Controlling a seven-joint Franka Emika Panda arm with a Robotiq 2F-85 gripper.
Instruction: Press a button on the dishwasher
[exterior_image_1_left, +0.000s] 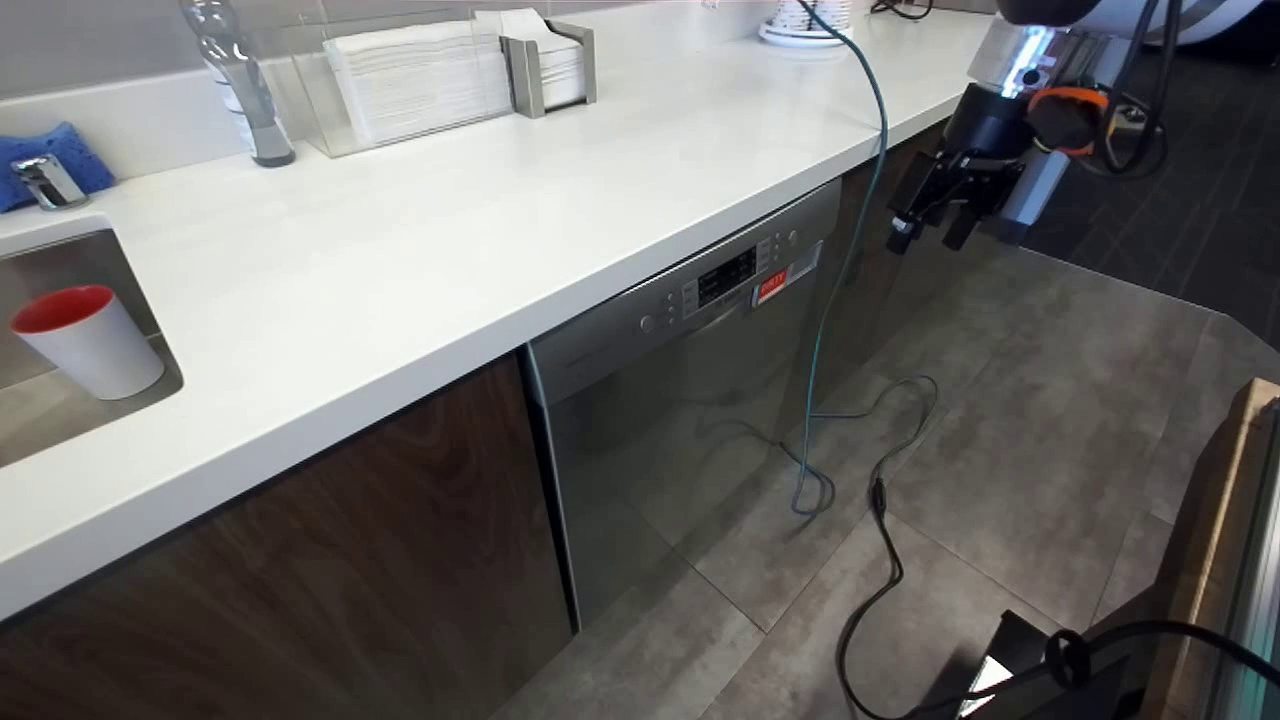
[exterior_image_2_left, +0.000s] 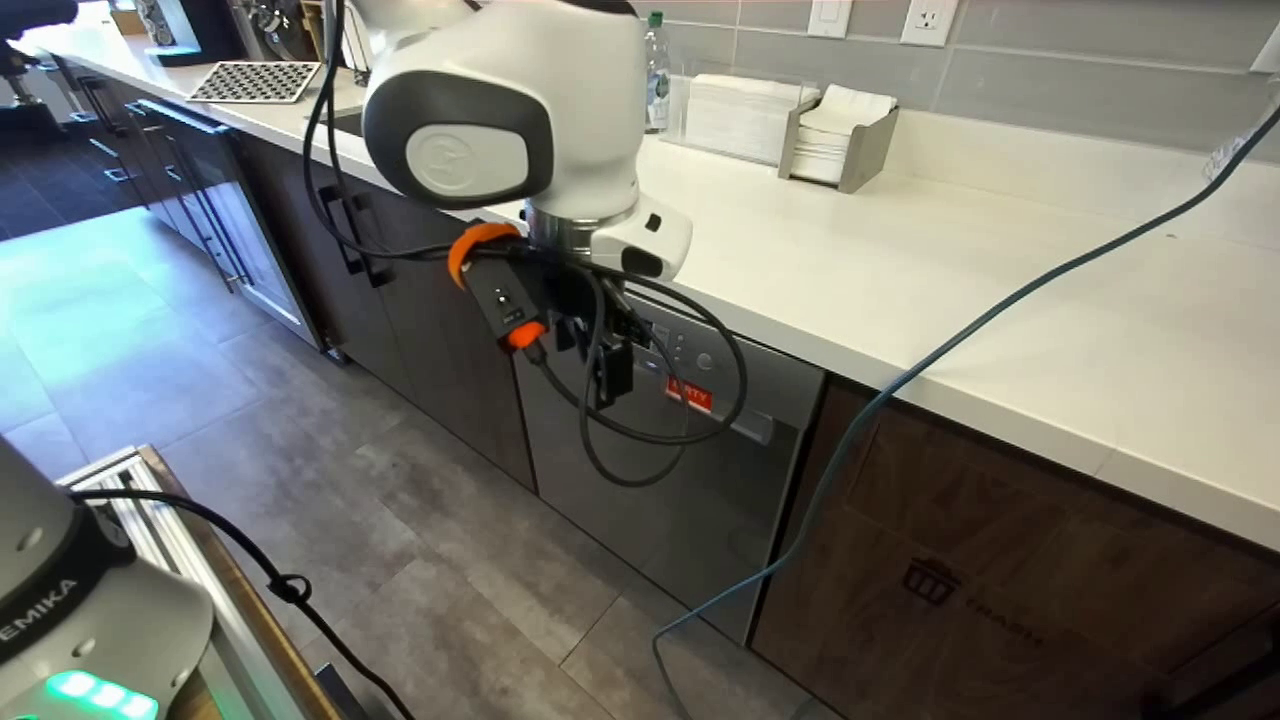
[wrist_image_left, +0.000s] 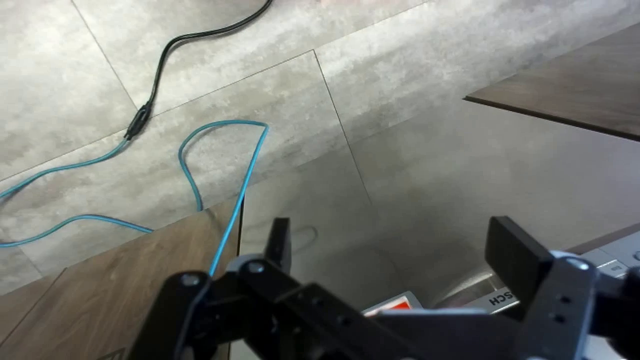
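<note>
Hovering one black two-finger gripper (wrist_image_left: 390, 242) near but apart from one wide grey brushed-steel dishwasher (exterior_image_1_left: 670, 465). Showing two black blocky fingertips (wrist_image_left: 517, 262) spread wide. Finding dishwasher under one long white countertop (exterior_image_1_left: 500, 250), between two dark brown wood cabinet fronts (exterior_image_1_left: 300, 560). Spotting high on it one dark rectangular display (exterior_image_1_left: 727, 277), near one red rectangular "DIRTY" label (exterior_image_1_left: 772, 286). Also counting one white cup with red interior (exterior_image_1_left: 100, 347) in one steel sink (exterior_image_1_left: 95, 262), one clear green-capped bottle (exterior_image_2_left: 656, 82), one thin teal cable (exterior_image_2_left: 1050, 275).

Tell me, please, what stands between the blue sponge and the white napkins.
In an exterior view, a clear bottle stands there, on the counter.
</note>
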